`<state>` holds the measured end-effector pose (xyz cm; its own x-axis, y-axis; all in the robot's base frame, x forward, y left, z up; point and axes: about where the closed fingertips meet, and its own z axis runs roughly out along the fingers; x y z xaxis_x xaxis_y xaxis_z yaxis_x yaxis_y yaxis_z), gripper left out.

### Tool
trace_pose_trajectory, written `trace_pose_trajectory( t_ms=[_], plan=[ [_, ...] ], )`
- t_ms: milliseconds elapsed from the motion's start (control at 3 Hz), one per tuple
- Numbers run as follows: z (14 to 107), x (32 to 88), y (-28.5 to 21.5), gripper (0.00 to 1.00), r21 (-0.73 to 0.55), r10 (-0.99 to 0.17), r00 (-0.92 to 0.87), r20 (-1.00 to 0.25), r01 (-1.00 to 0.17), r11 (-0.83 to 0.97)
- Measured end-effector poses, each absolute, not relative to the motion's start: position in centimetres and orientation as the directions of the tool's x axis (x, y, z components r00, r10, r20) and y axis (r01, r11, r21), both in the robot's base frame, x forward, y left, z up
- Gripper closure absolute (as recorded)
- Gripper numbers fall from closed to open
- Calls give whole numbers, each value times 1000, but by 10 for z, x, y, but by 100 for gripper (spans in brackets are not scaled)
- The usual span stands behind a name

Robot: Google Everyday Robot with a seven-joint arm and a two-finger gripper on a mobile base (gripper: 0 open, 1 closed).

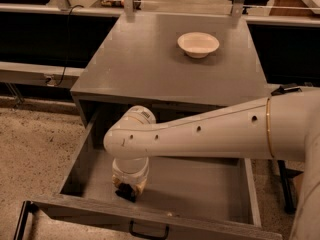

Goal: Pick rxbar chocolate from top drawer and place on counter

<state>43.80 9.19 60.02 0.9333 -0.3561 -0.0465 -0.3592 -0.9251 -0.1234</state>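
Pulled wide open beneath the counter: the top drawer, grey-walled, with a dark pull handle low on its front panel. Reaching in from the drawer's right side, a white robot arm, bent at a rounded joint over the drawer's left half and pointing straight down. Down inside the drawer, close behind the front panel and left of its middle, the gripper, tan at its tip; open or closed, impossible to tell from this angle. Right at that tip, against the drawer floor, a small dark shape, taken as the rxbar chocolate, mostly hidden; held or merely touched, likewise not to be told. Above and behind the drawer, toward its right side, a white bowl standing on the counter. Left of the drawer, speckled floor.
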Motion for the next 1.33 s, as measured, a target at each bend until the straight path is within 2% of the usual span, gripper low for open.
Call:
trace_pose_trajectory(
  t_ms=[333, 667, 1000, 1333],
  plan=[
    [617, 436, 91, 100, -203, -323, 945, -47, -326, -923],
    [665, 422, 86, 100, -336, -299, 954, -29, -291, -896],
    [733, 404, 58, 100, -419, -317, 948, 11, -283, -863],
    [777, 414, 17, 100, -423, -303, 952, 45, -256, -869]
  ],
)
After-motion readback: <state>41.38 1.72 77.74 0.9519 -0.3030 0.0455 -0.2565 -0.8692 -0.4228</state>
